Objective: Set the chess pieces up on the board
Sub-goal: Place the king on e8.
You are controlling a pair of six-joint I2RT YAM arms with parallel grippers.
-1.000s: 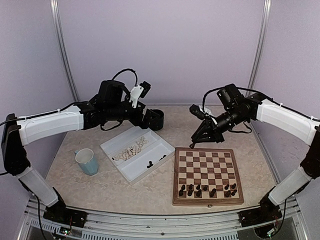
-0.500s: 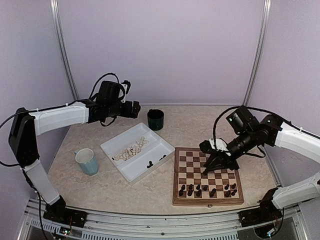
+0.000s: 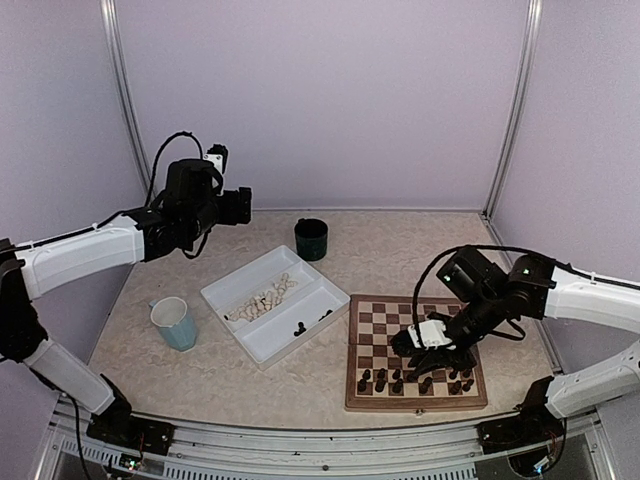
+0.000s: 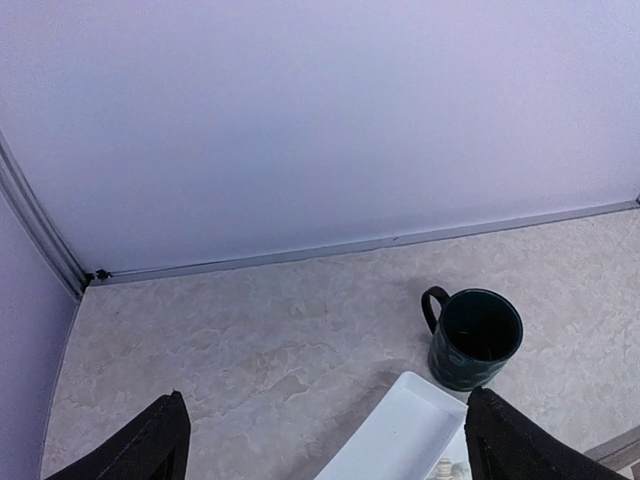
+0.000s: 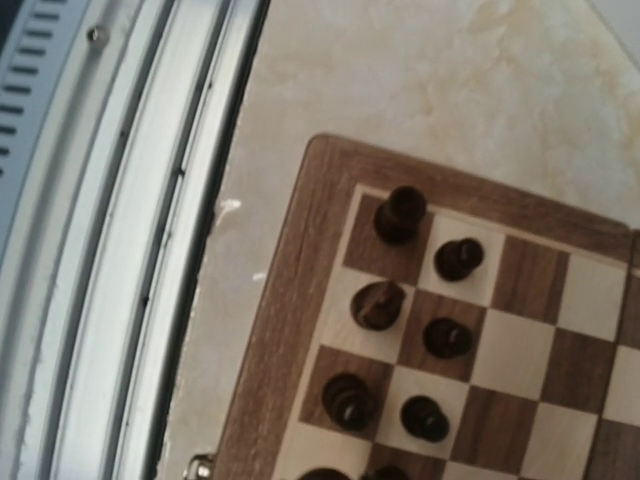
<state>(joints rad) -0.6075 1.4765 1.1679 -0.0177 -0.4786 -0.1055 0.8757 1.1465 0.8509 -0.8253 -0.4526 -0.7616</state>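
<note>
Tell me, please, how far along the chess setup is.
Done: dark pieces stand on the two near rows of the board. In hand: the right gripper, shut, hangs low over them; whether it holds a piece is hidden. To do: the pale pieces and a few dark ones lie in the white tray; the board's far rows are bare. The left gripper is open.

Pale lilac walls (image 3: 320, 100) close me in on three sides. Two metal posts (image 3: 125, 100) stand in the back corners. My table (image 3: 400, 250) has a beige marbled top, with an aluminium rail (image 3: 300, 438) along its near edge. Light is even and soft.
</note>
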